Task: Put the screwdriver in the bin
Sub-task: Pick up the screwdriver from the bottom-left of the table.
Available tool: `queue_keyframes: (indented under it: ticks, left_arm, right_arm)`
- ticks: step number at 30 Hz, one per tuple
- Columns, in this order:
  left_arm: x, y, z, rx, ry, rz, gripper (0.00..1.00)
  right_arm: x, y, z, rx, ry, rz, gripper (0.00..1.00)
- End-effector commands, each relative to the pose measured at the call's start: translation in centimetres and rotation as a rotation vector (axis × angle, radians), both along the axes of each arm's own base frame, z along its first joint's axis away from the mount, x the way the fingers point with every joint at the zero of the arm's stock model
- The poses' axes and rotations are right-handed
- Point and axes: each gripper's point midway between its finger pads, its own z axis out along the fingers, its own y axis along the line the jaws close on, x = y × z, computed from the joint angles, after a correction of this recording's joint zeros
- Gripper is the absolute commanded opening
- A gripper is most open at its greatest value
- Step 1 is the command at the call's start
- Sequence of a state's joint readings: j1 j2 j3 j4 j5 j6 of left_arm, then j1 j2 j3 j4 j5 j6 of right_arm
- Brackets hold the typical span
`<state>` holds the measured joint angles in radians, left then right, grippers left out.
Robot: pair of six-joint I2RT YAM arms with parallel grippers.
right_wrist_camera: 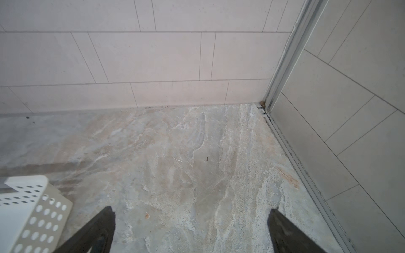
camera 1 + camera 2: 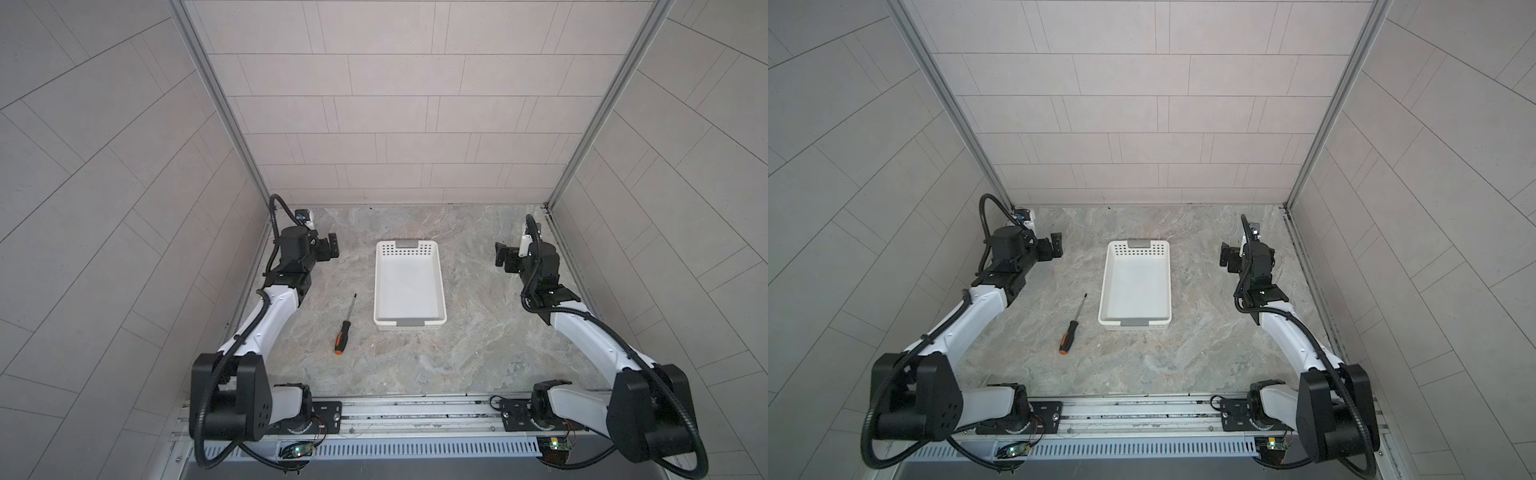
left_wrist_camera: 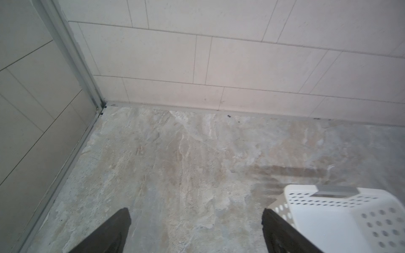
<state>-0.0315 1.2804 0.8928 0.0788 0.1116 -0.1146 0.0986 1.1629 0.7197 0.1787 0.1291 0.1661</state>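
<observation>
The screwdriver (image 2: 345, 328) (image 2: 1072, 328), black-handled with an orange butt, lies flat on the stone table left of the bin, its thin shaft pointing toward the back wall. The white bin (image 2: 409, 286) (image 2: 1136, 286) stands empty mid-table; one corner of it shows in each wrist view (image 3: 341, 210) (image 1: 24, 210). My left gripper (image 2: 332, 246) (image 2: 1057, 245) (image 3: 196, 215) hovers at the back left, open and holding nothing, well behind the screwdriver. At the back right my right gripper (image 2: 500, 254) (image 2: 1225, 257) (image 1: 191, 213) is also open and empty. Neither wrist view shows the screwdriver.
Tiled walls close the table in at the back and on both sides, with metal corner posts (image 2: 224, 104) (image 2: 602, 104). A metal rail (image 2: 415, 415) with the two arm bases runs along the near edge.
</observation>
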Motion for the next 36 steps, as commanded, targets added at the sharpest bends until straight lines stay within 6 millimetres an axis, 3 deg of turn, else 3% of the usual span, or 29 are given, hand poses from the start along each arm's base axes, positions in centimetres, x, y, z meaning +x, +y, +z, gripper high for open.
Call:
queue_keyframes:
  ticks: [1,6,10,13,19,23,29,36]
  left_arm:
    - [-2.6,-2.7,-1.5,-0.113,0.165,-0.110,1.00]
    - [-3.9,-4.0,-1.1,-0.198,0.192,-0.133,1.00]
    - [-4.5,-3.5,-1.8,-0.186,0.241,-0.077,1.00]
    - [-4.9,-2.6,-3.3,-0.125,0.347,0.008,1.00]
    - [-7.8,-4.0,-8.6,0.041,0.655,0.004,1.00]
    - [-10.0,-4.4,-11.3,0.045,0.735,0.012,0.97]
    - [-14.4,-4.2,-12.5,0.168,0.789,0.075,0.97]
    - [-17.1,-3.8,-14.3,0.211,0.805,0.139,0.95]
  right_arm:
    - [-1.1,1.0,0.1,0.046,0.075,-0.006,1.00]
    - [-0.8,3.0,0.1,0.037,0.167,0.053,0.99]
    - [-1.2,4.3,-0.2,0.026,0.191,0.095,1.00]
    - [-1.8,5.4,-0.9,0.030,0.245,0.144,1.00]
    - [-2.6,8.0,-2.0,0.022,0.319,0.224,1.00]
    - [-3.1,9.2,-2.6,-0.006,0.383,0.255,1.00]
    - [-3.7,9.4,-3.1,0.013,0.382,0.254,1.00]
    - [-4.0,9.4,-4.1,0.015,0.407,0.259,0.99]
